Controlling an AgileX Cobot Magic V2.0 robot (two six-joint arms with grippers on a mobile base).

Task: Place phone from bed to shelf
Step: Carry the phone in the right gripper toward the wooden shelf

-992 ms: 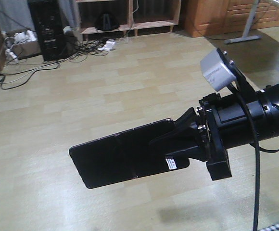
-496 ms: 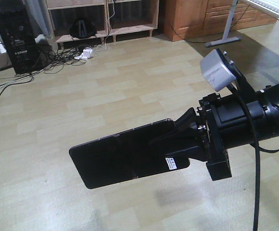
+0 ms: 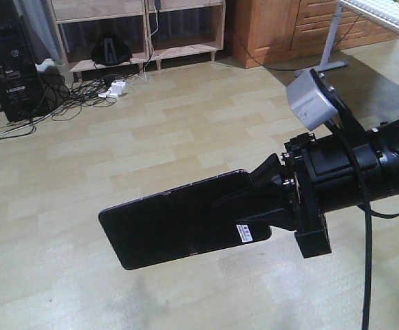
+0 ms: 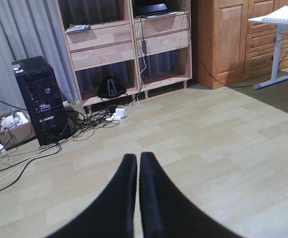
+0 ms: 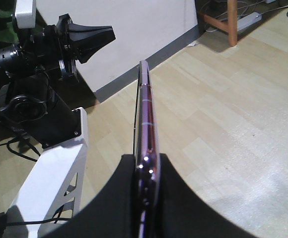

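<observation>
Dim indoor light, pale sheen on the floor [image 5: 253, 163], glints along the phone [image 5: 146, 119], grainy frames

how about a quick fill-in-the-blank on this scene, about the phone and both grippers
1. The thin black glossy smartphone is clamped in the ___ gripper.
2. The left gripper is shut and holds ___.
3. In the left wrist view, the black computer tower stands to the ___ of the light natural-wood shelf.
Missing words: right; nothing; left.
</observation>
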